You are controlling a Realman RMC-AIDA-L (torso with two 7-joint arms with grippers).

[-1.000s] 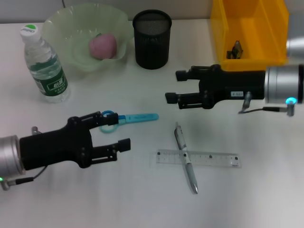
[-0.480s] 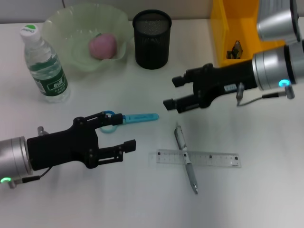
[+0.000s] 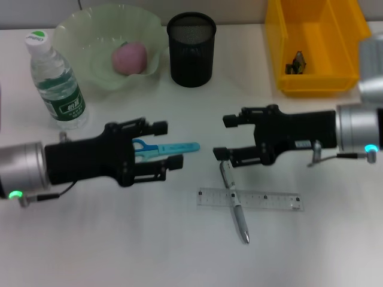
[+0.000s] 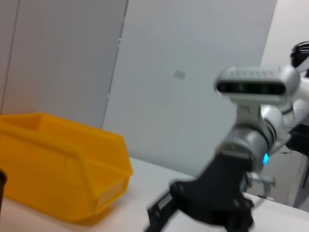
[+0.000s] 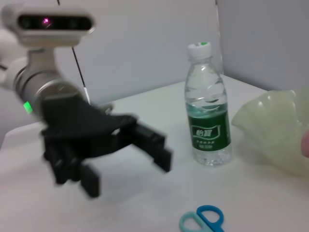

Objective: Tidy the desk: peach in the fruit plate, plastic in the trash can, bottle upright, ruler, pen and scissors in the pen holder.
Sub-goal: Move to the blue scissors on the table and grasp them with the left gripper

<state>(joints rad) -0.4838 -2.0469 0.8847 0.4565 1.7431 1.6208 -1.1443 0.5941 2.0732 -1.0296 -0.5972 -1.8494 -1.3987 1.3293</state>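
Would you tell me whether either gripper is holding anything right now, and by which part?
Nothing is held. The left gripper is open around the scissors; the right gripper is open above the pen.

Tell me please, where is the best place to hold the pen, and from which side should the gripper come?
Probably the upper half of the pen, from above. It lies flat, crossing over the ruler, so its upper half rests free on the table, away from the ruler. The right gripper is open just above that end, so it is the nearer one; the left gripper is at the scissors.
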